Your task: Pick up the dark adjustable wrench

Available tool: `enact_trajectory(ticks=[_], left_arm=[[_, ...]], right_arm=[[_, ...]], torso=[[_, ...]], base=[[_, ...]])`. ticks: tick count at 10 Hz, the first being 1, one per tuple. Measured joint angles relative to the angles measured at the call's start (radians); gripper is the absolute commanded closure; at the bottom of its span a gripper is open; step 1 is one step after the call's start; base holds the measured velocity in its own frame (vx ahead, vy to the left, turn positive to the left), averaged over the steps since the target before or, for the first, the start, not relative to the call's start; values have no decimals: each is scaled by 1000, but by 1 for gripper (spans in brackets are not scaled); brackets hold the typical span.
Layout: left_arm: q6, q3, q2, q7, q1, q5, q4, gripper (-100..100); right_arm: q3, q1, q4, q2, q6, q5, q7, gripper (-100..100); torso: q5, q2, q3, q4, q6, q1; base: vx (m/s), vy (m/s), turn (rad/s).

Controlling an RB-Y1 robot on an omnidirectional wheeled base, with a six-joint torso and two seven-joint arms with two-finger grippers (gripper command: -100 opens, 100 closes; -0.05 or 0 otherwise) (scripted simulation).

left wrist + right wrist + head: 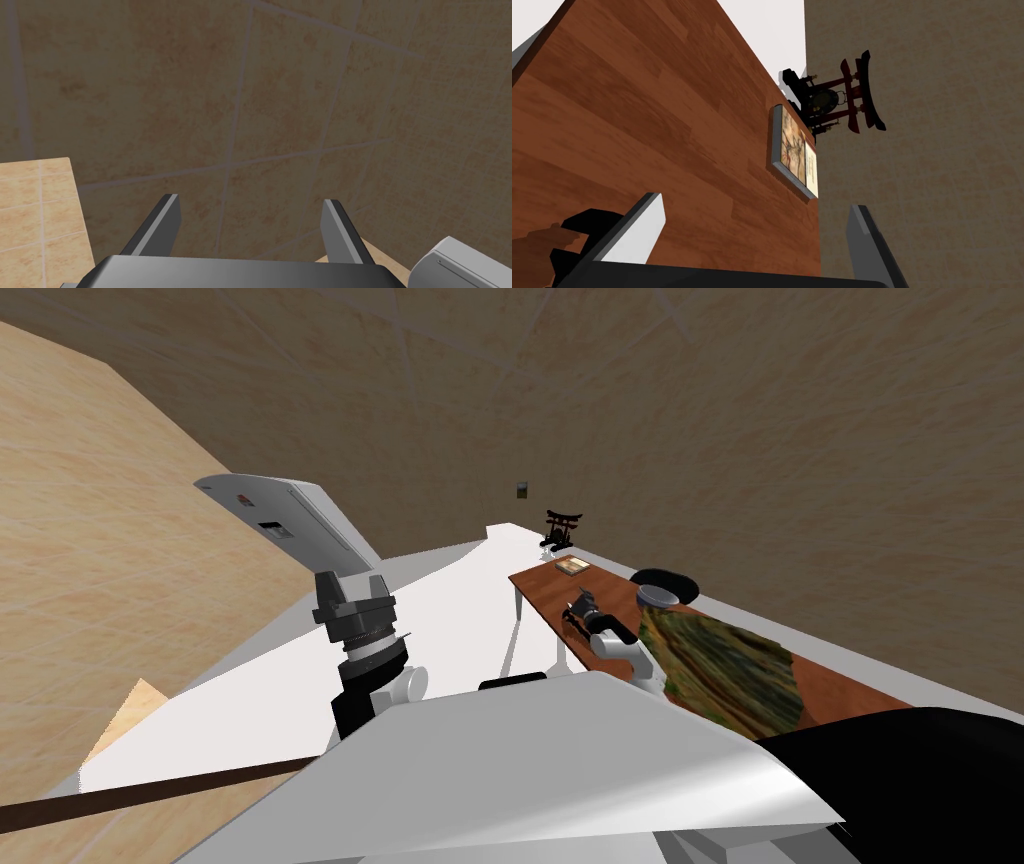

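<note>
A black, jaw-shaped object (586,223), which looks like the dark adjustable wrench, lies on the brown wooden table (637,100). It sits just outside one finger of my right gripper (755,202) and is partly hidden behind that finger. The right gripper is open, low over the table, with only bare wood between its fingers. In the head view the right gripper (579,611) reaches over the table's (545,588) near edge. My left gripper (251,200) is open and holds nothing; it is raised at the left (352,593).
A flat framed picture (794,150) lies further along the table, and a dark red gate-shaped gong stand (837,100) is beyond it by the wall. A camouflage cloth (725,673) and a dark round object (665,585) lie on the table to my right. A white appliance (300,523) stands to the left.
</note>
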Motion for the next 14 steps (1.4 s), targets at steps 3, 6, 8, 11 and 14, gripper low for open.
enact_trajectory(ticks=[3, 6, 8, 11, 14], left_arm=[[0, 0, 0, 0, 0, 0, 0, 0], [0, 0, 0, 0, 0, 0, 0, 0], [0, 0, 0, 0, 0, 0, 0, 0], [0, 0, 0, 0, 0, 0, 0, 0], [0, 0, 0, 0, 0, 0, 0, 0]], right_arm=[[-14, -5, 36, -13, 81, -23, -29, -100], [-35, -22, 100, -46, 158, -65, -63, -100], [-41, -30, 112, -43, 204, -64, -75, -100], [-60, -42, 160, -61, 275, -92, -104, -100], [-75, -57, 185, -70, 356, -104, -129, -100]], torso=[[0, 0, 0, 0, 0, -1], [0, -1, 0, 0, 0, 0], [0, 1, 1, 0, 0, 0], [0, 0, 0, 0, 0, 0], [0, 1, 0, 0, 0, -1]], base=[[55, 6, -12], [52, 12, -11], [22, 7, -6], [45, 13, -11], [32, -1, -7]])
